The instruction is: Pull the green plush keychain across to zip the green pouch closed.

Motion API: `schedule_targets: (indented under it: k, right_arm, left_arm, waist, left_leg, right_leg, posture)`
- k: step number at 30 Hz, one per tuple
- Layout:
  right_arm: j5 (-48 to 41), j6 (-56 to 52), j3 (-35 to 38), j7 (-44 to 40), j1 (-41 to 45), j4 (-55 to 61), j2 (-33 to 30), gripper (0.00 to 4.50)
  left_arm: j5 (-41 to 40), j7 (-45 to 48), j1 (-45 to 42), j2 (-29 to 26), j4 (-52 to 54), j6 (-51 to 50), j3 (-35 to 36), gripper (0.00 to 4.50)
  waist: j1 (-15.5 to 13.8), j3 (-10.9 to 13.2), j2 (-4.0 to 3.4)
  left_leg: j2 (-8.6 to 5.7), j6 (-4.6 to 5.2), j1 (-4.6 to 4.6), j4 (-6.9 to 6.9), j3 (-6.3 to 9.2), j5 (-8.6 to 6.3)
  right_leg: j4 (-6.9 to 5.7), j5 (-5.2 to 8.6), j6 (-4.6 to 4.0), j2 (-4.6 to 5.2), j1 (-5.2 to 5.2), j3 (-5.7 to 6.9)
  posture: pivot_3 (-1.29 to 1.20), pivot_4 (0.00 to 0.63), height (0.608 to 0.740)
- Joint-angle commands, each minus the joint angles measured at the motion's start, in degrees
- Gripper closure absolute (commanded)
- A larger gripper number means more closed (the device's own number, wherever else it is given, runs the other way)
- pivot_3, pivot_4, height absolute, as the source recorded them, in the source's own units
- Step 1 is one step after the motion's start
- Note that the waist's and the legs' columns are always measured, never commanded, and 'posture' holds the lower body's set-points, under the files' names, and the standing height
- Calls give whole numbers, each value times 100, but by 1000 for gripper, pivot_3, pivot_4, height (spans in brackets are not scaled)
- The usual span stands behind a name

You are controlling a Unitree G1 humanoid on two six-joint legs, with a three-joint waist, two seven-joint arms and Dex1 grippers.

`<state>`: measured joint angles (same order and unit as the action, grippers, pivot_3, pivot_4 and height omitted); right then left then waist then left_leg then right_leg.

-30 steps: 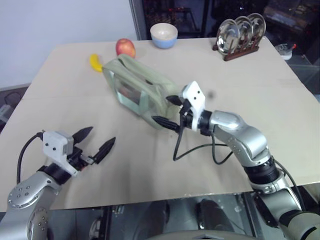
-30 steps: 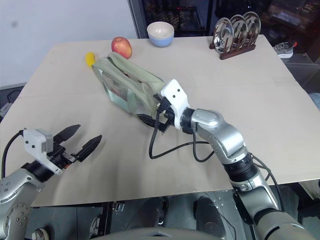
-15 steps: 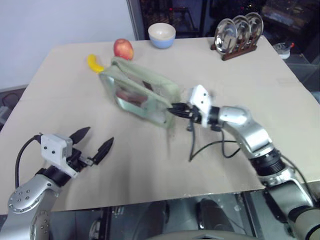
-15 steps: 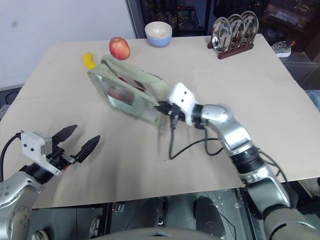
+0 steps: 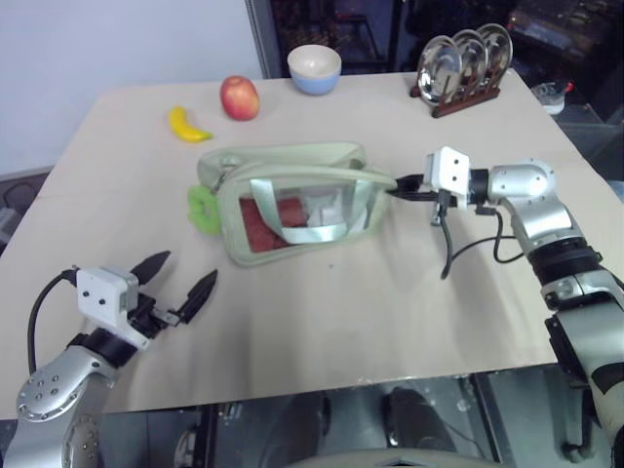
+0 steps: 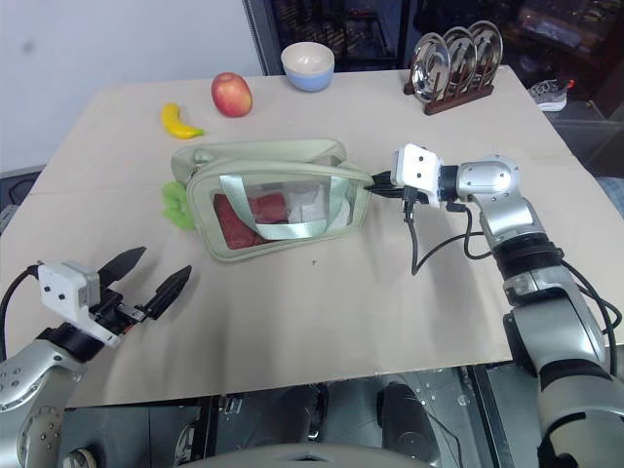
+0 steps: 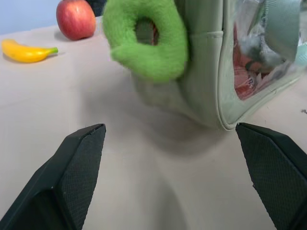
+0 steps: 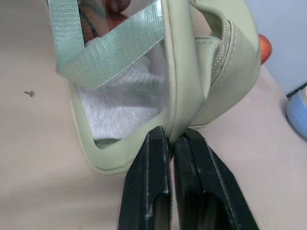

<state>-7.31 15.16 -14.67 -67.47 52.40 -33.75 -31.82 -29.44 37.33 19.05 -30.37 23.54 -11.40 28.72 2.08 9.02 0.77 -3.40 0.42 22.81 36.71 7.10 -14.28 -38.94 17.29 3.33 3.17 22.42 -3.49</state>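
Note:
The green pouch (image 5: pixel 292 205) lies crosswise in the middle of the table, its clear window side and pale strap facing me, with red and white items inside. Its zipper (image 8: pixel 218 57) stands partly open near the right end. The green plush keychain (image 5: pixel 202 208) is a fuzzy lime ring hanging at the pouch's left end, and it looms large in the left wrist view (image 7: pixel 144 40). My right gripper (image 5: pixel 400 187) is shut on the pouch's right end seam (image 8: pixel 169 122). My left gripper (image 5: pixel 180 283) stands open over the table near the front left, short of the keychain.
A banana (image 5: pixel 187 124) and an apple (image 5: pixel 240 97) lie at the back left, a bowl (image 5: pixel 314 68) at the back middle, and a rack of plates (image 5: pixel 461 68) at the back right. A black cable (image 5: pixel 458 253) droops from my right wrist onto the table.
My right gripper shut on the pouch's end and moved right, swinging the pouch from a diagonal to crosswise. The keychain now shows at its left end. The left gripper stayed put.

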Motion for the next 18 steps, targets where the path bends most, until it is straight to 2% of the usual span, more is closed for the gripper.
schedule_targets:
  k: [1,5,9,13,18]
  right_arm:
    - [-233,-602,321,-14,-485,1265,-309,2939]
    - [-745,-1961,639,278,-910,3037,-482,2939]
    - [-777,-2716,495,887,-929,4547,-139,2939]
    - [-194,-2498,-34,1065,-767,4800,196,2939]
    - [285,-2242,-426,1241,-396,4391,667,2939]
  left_arm:
    - [-65,31,-24,-91,162,46,112,0]
    - [-6,119,-5,-142,106,83,80,0]
    - [68,197,-88,-154,46,99,-115,0]
    - [62,247,-282,-210,-68,39,-221,0]
    - [9,263,-430,-231,-136,-56,-255,0]
  waist:
    - [-33,0,-1]
    - [-5,4,-7]
    - [34,3,-9]
    - [5,2,-5]
    - [1,1,-4]
  left_leg:
    - [0,0,2,0,1,0]
    - [-1,-2,18,0,-4,1]
    - [9,15,8,-8,-9,-9]
    - [10,15,6,-5,-8,-9]
    - [3,-5,7,1,-7,3]
  right_leg:
    - [1,0,0,0,0,1]
    - [0,0,0,2,16,-7]
    - [-5,0,0,-8,19,-19]
    - [-4,0,0,-7,16,-11]
    - [-5,-1,1,-2,17,-8]
  posture:
    - [0,150,740]
    - [0,150,740]
    - [0,150,740]
    - [0,150,740]
    - [0,150,740]
